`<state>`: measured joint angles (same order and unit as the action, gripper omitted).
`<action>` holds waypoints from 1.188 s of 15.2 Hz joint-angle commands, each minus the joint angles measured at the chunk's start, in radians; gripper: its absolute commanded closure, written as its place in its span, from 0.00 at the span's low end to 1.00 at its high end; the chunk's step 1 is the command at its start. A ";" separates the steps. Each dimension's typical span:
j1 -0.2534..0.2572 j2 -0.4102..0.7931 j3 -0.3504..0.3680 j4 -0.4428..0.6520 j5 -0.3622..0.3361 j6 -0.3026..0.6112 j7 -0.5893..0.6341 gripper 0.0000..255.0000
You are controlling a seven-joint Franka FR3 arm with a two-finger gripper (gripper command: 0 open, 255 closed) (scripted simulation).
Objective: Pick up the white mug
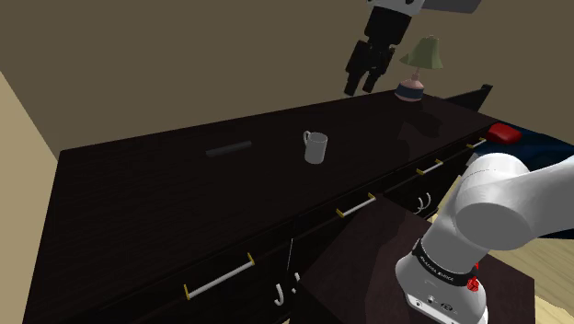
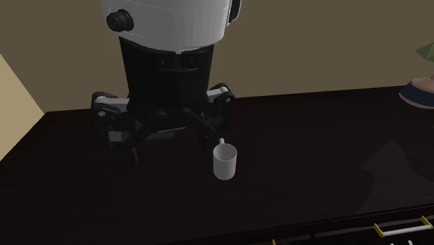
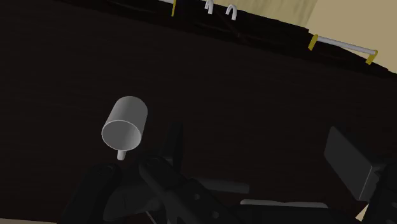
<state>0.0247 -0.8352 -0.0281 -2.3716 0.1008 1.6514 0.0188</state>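
Note:
A white mug stands upright on the dark dresser top, handle toward the back. My black gripper hangs high above the surface, up and toward the shoulder view's right of the mug, its fingers apart and holding nothing. In the second exterior view the gripper looms close in front, with the mug just beyond its right finger. In the wrist view the mug lies off to the side of the open gripper, outside the gap between the fingers.
A dark bar-shaped object lies on the top, to the shoulder view's left of the mug. A small lamp with a green shade stands at the far right end. A red item sits beyond the dresser. Drawer handles line the front.

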 commanded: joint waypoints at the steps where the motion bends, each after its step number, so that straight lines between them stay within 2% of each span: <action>1: 0.000 0.000 0.000 0.000 0.000 0.000 0.000 0.00; 10: -0.034 0.225 -0.042 -0.070 -0.053 0.266 -0.056 0.00; 18: -0.060 0.489 -0.082 -0.047 -0.085 0.485 -0.097 0.00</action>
<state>-0.0325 -0.3751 -0.1064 -2.4189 0.0194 2.1090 -0.0745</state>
